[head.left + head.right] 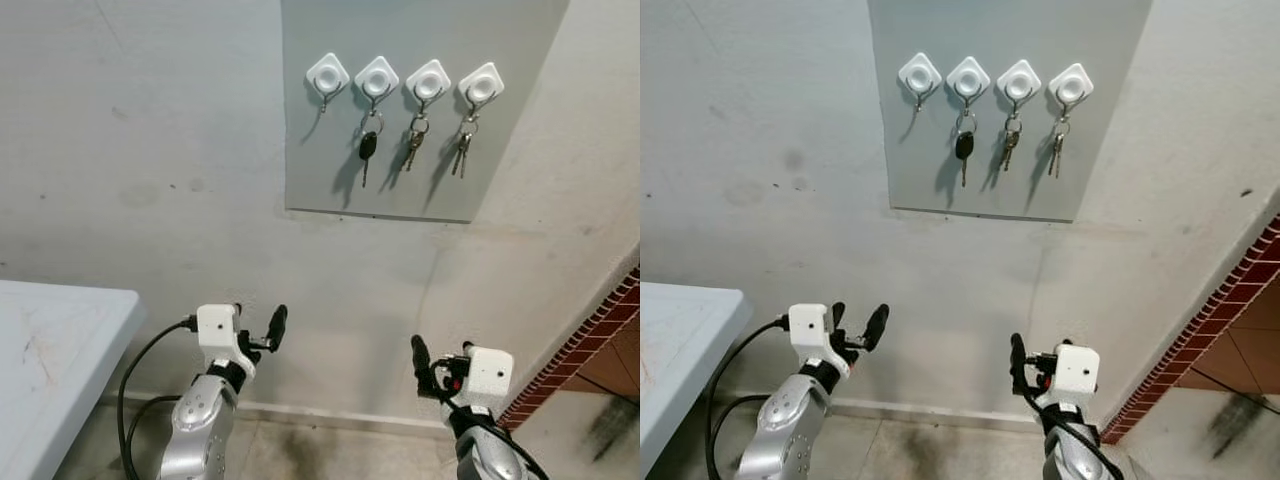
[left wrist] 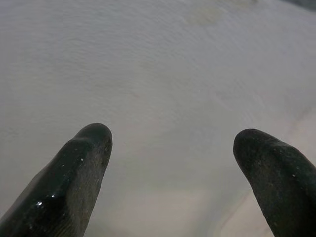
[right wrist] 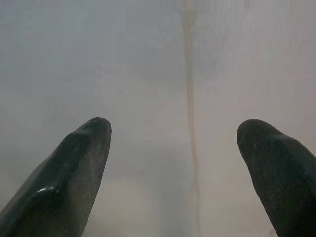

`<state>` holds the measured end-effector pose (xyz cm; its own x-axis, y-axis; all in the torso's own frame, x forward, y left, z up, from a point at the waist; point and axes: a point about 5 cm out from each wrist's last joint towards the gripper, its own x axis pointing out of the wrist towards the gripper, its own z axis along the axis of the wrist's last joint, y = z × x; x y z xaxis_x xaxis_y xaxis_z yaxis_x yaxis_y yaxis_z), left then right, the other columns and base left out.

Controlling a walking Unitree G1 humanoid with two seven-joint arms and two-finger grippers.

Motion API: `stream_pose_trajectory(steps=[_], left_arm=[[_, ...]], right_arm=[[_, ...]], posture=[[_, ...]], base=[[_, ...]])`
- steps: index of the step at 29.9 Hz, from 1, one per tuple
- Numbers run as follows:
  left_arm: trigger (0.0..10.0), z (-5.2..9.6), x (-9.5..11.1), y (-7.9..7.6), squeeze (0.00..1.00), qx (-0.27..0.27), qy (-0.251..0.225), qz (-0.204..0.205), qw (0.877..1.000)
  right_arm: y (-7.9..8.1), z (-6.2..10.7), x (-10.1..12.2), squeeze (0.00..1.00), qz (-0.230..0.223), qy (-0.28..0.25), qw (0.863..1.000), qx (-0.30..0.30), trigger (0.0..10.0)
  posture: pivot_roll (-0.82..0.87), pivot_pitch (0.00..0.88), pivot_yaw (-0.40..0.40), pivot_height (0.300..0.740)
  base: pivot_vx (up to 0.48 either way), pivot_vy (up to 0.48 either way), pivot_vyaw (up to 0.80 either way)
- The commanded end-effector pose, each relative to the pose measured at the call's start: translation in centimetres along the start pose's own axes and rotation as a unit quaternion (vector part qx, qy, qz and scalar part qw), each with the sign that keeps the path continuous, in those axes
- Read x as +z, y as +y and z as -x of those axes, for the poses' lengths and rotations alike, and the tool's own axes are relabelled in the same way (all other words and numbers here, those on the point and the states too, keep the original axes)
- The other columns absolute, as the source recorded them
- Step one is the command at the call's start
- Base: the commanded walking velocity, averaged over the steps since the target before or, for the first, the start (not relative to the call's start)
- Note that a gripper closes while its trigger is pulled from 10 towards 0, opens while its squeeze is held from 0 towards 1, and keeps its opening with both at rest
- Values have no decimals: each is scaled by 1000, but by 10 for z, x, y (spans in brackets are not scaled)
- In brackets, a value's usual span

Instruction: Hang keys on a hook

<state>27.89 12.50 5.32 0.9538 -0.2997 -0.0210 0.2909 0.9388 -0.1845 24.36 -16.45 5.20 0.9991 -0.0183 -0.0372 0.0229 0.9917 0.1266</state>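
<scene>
A grey panel [image 1: 400, 180] is fixed to the wall, and everything here is placed from it. Four white hooks [image 1: 404, 80] sit in a row near its top edge. The hook at the robot's left end [image 1: 327, 75] is bare. The next three each carry a bunch: a black-headed key [image 1: 367, 148], then a middle set of keys [image 1: 414, 143], then a last set of keys [image 1: 462, 148] at the right end of the row.

All the keys hang straight down from their rings, long axis vertical along the panel face, blades pointing at the floor; the middle bunch fans slightly to the left.

Well below the panel, both arms are raised toward the bare wall. The left claw [image 1: 258, 332] is below and to the left of the panel's left edge, the right claw [image 1: 428, 368] below its right part. In each wrist view the fingers stand wide apart with only plaster between them, so both claws are open and hold nothing.

Judged from this, the hanging looks done: three bunches are on hooks and no keys are in a claw. Whether another bunch is meant for the bare hook cannot be told. A pale tabletop [image 1: 60, 340] sits low and to the left of the panel; no keys can be seen on its visible part
</scene>
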Motion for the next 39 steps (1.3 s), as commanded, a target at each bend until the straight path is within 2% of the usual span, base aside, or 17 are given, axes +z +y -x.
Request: stream_pose_trajectory(steps=[1, 3, 5, 8, 9, 11, 12, 17, 24, 28, 29, 30, 31, 32, 33, 36, 39], left_arm=[[10000, 7, -6, 3, 0, -6, 4, -20, 1000], [10000, 12, -11, 6, 0, -5, 5, -13, 1000], [10000, 18, -22, 10, 0, -6, 28, -2, 1000], [10000, 27, -38, 14, 0, -5, 58, 11, 998], [10000, 32, -48, 18, 0, 9, 82, 11, 996], [10000, 33, -52, 19, 0, 15, 90, 12, 996], [10000, 38, -61, 21, 0, 20, 111, 27, 993], [10000, 43, -77, 20, 0, 26, 157, 30, 987], [10000, 46, -95, 20, 0, 48, 230, 37, 971], [10000, 59, -110, 20, 0, 49, 294, 18, 954], [10000, 59, -110, 20, 0, 49, 294, 18, 954], [10000, 66, -116, 20, 0, 51, 320, 11, 946], [10000, 66, -116, 20, 0, 51, 320, 11, 946], [10000, 76, -123, 22, 0, 60, 351, -1, 934], [10000, 79, -126, 22, 0, 64, 361, -4, 930], [10000, 86, -131, 20, 0, 59, 381, -17, 922], [10000, 85, -131, 18, 0, 57, 374, -13, 926]], right_arm=[[-4, 9, -9, 0, 11, 10, 1000, -5, 10000], [-8, 13, -16, 0, 25, 22, 999, -7, 10000], [-14, 18, -28, 0, 14, 45, 999, -20, 10000], [-21, 25, -41, 0, 25, 73, 997, -27, 10000], [-26, 28, -50, 0, 36, 92, 995, -31, 10000], [-27, 29, -53, 0, 42, 99, 994, -34, 10000], [-29, 31, -58, 0, 36, 111, 993, -34, 10000], [-38, 37, -80, 0, 54, 167, 984, -40, 10000], [-45, 53, -112, 0, 70, 273, 959, -39, 10000], [-45, 67, -127, 0, 69, 337, 938, -32, 10000], [-45, 67, -127, 0, 69, 337, 938, -32, 10000], [-46, 73, -133, 0, 76, 361, 929, -30, 10000], [-46, 73, -133, 0, 76, 361, 929, -30, 10000], [-47, 78, -136, 0, 68, 380, 922, -36, 10000], [-47, 80, -138, 0, 64, 388, 919, -40, 10000], [-48, 89, -144, 0, 70, 417, 905, -42, 10000], [-48, 95, -147, 0, 75, 432, 898, -43, 10000]], posture=[[-78, 0, 14, 740], [-77, 0, 14, 740], [-81, 0, 17, 740], [-81, 0, 17, 740], [-84, 0, 17, 740], [-84, 0, 17, 740], [-89, 0, 18, 740], [-94, 0, 13, 740], [-83, 0, 6, 740], [-96, 0, 6, 740], [-96, 0, 6, 740], [-90, 0, 4, 740], [-90, 0, 4, 740], [-91, 0, 4, 740], [-97, 0, 3, 740], [-103, 0, 9, 740], [-92, 0, 8, 740]], base=[[0, 0, 0], [0, 0, 0], [0, 0, 0], [0, 0, 0], [0, 0, 0], [0, 0, 0], [0, 0, 0], [0, 0, 0], [0, 0, 0], [0, 0, 0], [0, 0, 0], [0, 0, 0], [0, 0, 0], [0, 0, 0], [0, 0, 0], [0, 0, 0], [0, 0, 0]])
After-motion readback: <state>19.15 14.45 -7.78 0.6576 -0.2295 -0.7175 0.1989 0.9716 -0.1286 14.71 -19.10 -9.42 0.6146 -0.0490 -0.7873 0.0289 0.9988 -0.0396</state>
